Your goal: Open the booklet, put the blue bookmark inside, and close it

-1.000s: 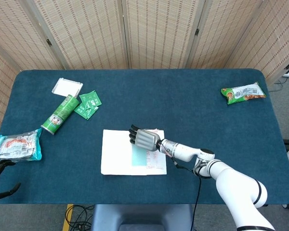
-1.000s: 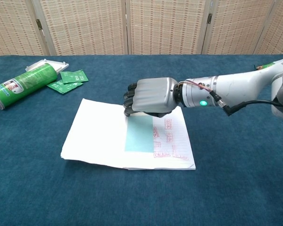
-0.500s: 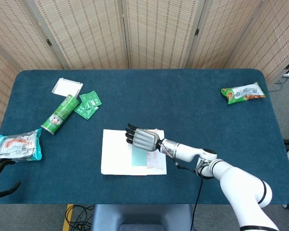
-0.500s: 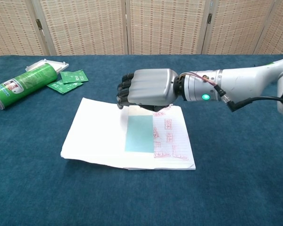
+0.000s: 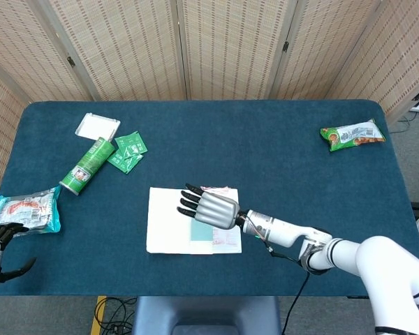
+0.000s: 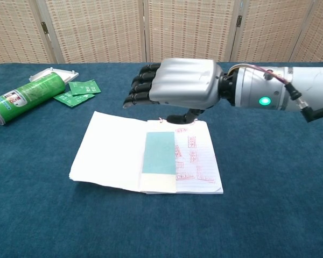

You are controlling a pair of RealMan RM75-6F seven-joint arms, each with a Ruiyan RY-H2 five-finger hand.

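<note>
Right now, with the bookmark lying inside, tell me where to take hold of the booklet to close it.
Take the open white page at its free left edge, coming from the left. The booklet lies flat and open, with the blue bookmark by the fold, so that page likely swings right over it. The right hand hovers above, holding nothing.

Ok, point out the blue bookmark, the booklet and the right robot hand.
blue bookmark point(image 6: 159, 153): chest view, middle of the blue strip.
booklet point(image 6: 110, 153): chest view, bare white left page.
right robot hand point(image 6: 175, 88): chest view, silver back of the hand, above the booklet.
</note>
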